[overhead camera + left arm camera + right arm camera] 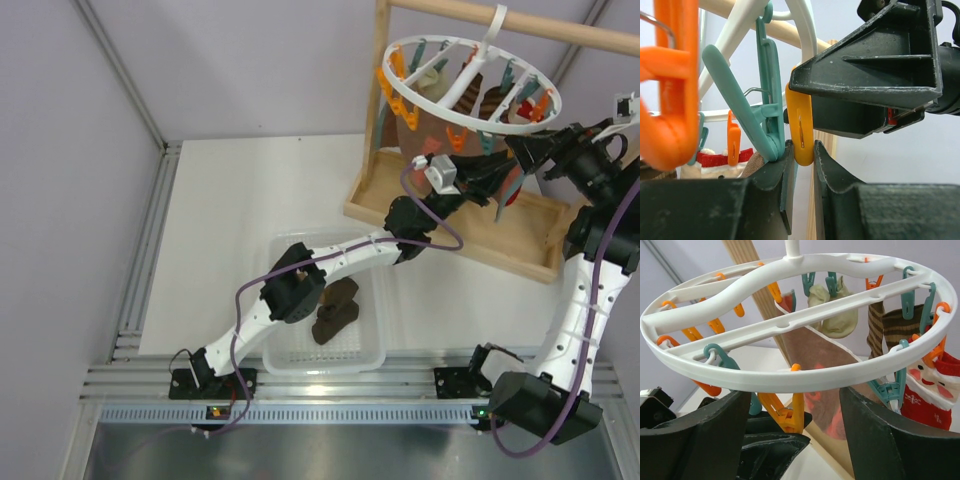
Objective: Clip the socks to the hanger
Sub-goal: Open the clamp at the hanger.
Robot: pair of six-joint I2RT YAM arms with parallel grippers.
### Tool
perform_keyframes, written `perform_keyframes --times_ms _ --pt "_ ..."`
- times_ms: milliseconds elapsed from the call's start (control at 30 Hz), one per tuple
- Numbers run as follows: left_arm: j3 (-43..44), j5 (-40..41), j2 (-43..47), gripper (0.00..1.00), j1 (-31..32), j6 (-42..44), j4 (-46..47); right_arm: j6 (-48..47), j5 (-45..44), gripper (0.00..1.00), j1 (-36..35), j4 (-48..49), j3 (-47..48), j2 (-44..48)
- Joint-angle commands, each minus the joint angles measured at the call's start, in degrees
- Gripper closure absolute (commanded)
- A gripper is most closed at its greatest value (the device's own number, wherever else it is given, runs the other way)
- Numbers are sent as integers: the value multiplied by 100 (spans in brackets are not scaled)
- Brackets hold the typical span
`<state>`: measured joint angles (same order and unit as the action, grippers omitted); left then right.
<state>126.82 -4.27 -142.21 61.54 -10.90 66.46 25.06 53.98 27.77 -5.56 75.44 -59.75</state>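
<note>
Overhead, a smooth white table (250,220) is spread beneath the hanger (765,375), closed in by plain lavender walls (80,150). A pale wooden frame (520,255) is stood directly under the hanger. The hanger itself is a rigid white plastic ring with flat spokes, rimmed with glossy orange and teal pegs. Well below the hanger, towards the arm bases, a white perforated basket (322,358) is set, with two dark brown socks (335,310) heaped in it — soft and rumpled. A reddish-brown cloth (815,360) and a pale sock (832,312) are clipped under the hanger. The right gripper (792,395) is held released just below the hanger's rim, its matte black fingers spread wide on nothing. The left gripper (802,175) is clenched on an orange peg (802,125) — one dangling from the hanger's rim.
</note>
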Motion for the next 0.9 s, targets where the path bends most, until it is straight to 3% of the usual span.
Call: perform_keyframes --times_ms 0,200,467,567,667,800,833,867 --pt "-96 -373 422 100 104 17 227 -89 -352 30 -61 301 50 68" --pt "-123 -399 431 100 130 35 219 -71 -484 37 -149 310 -29 33" --pt "-132 -390 431 100 157 52 175 -194 -616 35 -342 205 -12 15" --pt "-158 -416 449 100 157 61 183 -212 -686 48 -342 152 6 16" --pt "-219 -434 466 100 157 61 183 -142 -757 67 -342 196 -3 42" --pt "-395 -434 554 82 157 61 254 -63 -731 83 -342 257 -20 77" --pt "-439 -425 615 67 157 61 297 -54 -722 85 -351 249 -20 86" --pt "-544 -434 659 62 157 61 315 -54 -722 87 -342 249 -20 95"
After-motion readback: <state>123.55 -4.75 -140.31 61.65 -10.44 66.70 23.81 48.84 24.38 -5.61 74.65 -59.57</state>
